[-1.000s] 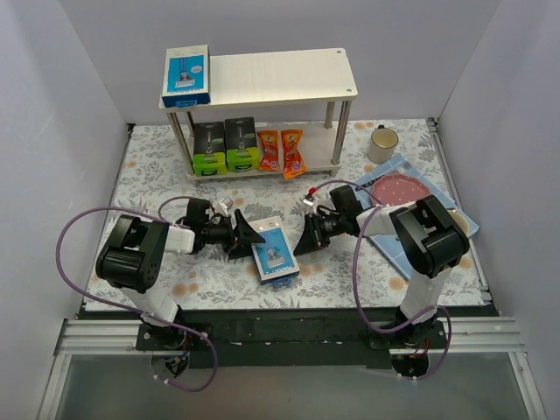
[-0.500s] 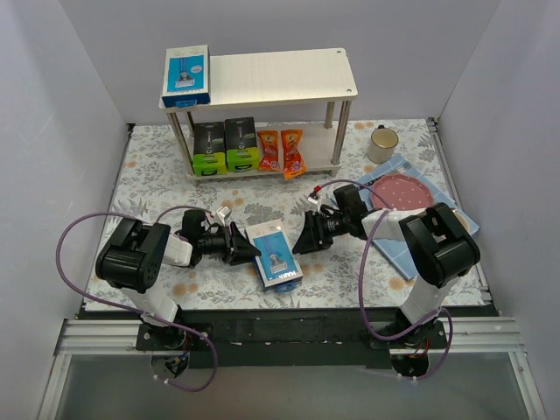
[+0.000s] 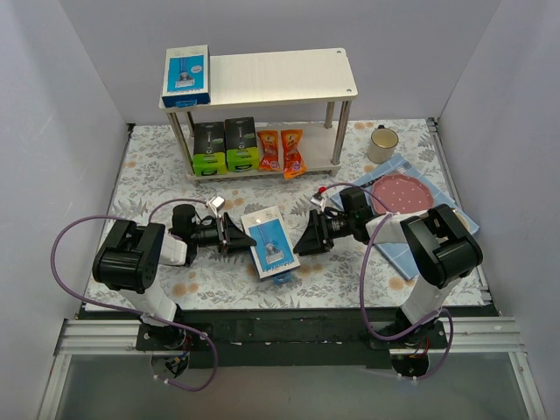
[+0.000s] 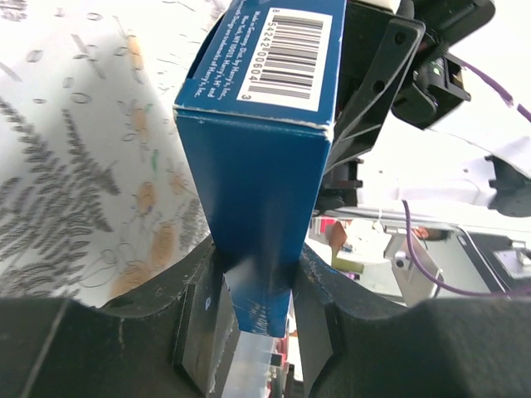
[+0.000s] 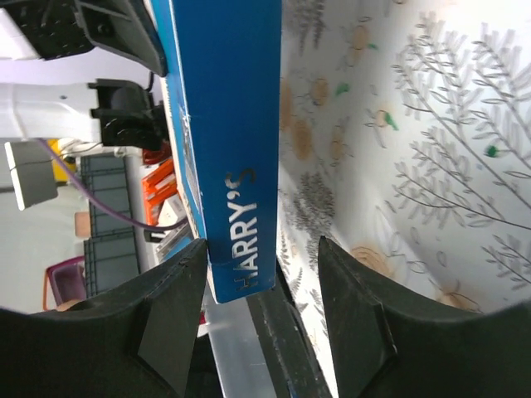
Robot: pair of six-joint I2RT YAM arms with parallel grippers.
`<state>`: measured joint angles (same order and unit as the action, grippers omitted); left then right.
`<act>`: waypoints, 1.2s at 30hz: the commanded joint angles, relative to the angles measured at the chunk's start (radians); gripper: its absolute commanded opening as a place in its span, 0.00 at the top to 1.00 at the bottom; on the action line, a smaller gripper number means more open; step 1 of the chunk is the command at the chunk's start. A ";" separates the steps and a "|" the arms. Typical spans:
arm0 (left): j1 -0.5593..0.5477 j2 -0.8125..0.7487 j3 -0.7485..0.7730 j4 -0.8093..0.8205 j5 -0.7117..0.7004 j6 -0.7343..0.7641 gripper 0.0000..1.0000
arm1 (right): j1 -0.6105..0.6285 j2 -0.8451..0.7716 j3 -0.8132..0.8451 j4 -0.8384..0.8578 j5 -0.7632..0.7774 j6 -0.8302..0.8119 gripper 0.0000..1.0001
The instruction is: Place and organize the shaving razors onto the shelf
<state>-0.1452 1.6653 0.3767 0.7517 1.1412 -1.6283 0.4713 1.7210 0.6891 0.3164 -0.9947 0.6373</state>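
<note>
On the far side of the floral-covered bench (image 3: 157, 175), in the top view, stands the two-tier shelf of pale wood boards on thin metal legs (image 3: 289, 80). Its upper board carries one flat blue-and-white razor box (image 3: 186, 77) at the left end. The lower board carries two black boxes with lime-green ends (image 3: 210, 147) and two small orange packets (image 3: 292, 153). A beige mug (image 3: 382, 143) and a pink plate (image 3: 401, 188) on a blue tiled mat (image 3: 437, 223) are at the right, well apart from the shelf.

The second flat blue-and-white razor box (image 3: 267, 242) is between the two arms. Its razor picture faces up and its long axis runs far to near, with the near end turned a little right. The left pincer (image 3: 245, 238) touches its left edge. The right pincer (image 3: 304, 241) is just beside its right edge.

In the left wrist view, the left pincer (image 4: 257, 286) is closed on the narrow blue side of this box (image 4: 257, 166).

In the right wrist view, the right pincer (image 5: 261, 274) is spread open and holds nothing. The box (image 5: 228, 124) is close to one finger, with a clear gap to the other.
</note>
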 commanded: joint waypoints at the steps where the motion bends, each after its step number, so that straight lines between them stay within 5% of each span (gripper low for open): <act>1: 0.001 -0.041 0.004 0.072 0.081 -0.036 0.76 | 0.001 -0.017 0.004 0.115 -0.123 0.091 0.38; 13: 0.001 0.073 0.079 0.219 0.101 -0.148 0.76 | 0.062 -0.098 -0.076 0.230 -0.187 0.180 0.38; 24: 0.001 0.050 0.080 0.175 0.101 -0.124 0.75 | 0.064 -0.087 -0.027 0.171 -0.071 0.104 0.61; 27: 0.001 0.033 0.100 0.102 0.092 -0.091 0.62 | 0.059 -0.072 0.000 0.171 -0.091 0.093 0.76; 32: 0.044 -0.048 0.183 -0.222 0.080 0.116 0.45 | 0.009 -0.122 0.081 0.078 -0.143 0.016 0.80; 36: 0.213 -0.113 0.228 -0.380 0.143 0.179 0.39 | -0.071 -0.176 0.186 -0.034 -0.191 -0.056 0.82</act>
<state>-0.0761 1.6424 0.5510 0.5842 1.2293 -1.5738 0.4721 1.6329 0.7544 0.3515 -1.1107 0.6823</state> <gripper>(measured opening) 0.584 0.448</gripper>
